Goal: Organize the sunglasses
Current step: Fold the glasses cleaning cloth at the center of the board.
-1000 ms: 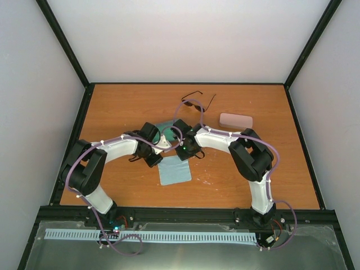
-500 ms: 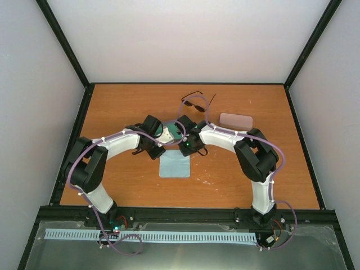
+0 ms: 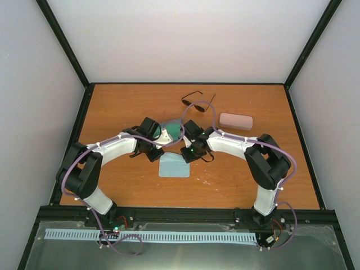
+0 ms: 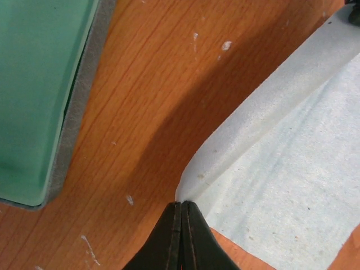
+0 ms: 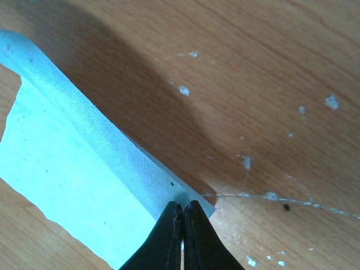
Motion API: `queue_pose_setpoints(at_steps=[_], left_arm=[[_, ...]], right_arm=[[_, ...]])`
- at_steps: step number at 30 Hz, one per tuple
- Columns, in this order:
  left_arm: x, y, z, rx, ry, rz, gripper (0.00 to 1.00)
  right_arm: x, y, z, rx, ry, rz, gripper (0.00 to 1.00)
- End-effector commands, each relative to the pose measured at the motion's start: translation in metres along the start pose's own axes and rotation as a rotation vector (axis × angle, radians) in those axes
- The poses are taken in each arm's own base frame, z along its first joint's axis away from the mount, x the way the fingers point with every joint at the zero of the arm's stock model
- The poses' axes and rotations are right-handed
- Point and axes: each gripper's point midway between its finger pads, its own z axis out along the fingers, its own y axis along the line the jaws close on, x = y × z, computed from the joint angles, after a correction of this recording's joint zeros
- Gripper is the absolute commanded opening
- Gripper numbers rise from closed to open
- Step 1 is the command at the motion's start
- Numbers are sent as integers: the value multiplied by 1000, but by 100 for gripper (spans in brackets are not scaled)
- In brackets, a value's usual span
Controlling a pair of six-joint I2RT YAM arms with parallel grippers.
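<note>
Your left gripper (image 4: 181, 206) and right gripper (image 5: 183, 207) each pinch a far corner of the light-blue cloth (image 3: 173, 167). The black sunglasses (image 3: 198, 103) lie loose at far centre, near the pink case (image 3: 235, 121). I'd judge most work remains.

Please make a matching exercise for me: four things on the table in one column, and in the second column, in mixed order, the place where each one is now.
Things:
1. sunglasses
2. pink case
3. cloth
4. green case

Places:
A. between the two wrists
B. at the far side, in the middle
C. pinched at two corners by the left tool and the right tool
D. to the right of the sunglasses, lying alone

Pairs: 1-B, 2-D, 3-C, 4-A
</note>
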Motion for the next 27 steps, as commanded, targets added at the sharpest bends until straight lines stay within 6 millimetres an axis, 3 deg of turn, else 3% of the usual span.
queue_pose_setpoints(at_steps=[1, 23, 27], left_arm=[[-4, -9, -10, 21, -37, 6, 0], [18, -50, -15, 171, -23, 10, 1], [24, -60, -13, 194, -9, 20, 6]], right_arm=[[5, 15, -3, -65, -3, -24, 3], [35, 21, 2, -97, 66, -25, 3], [40, 25, 8, -112, 90, -29, 3]])
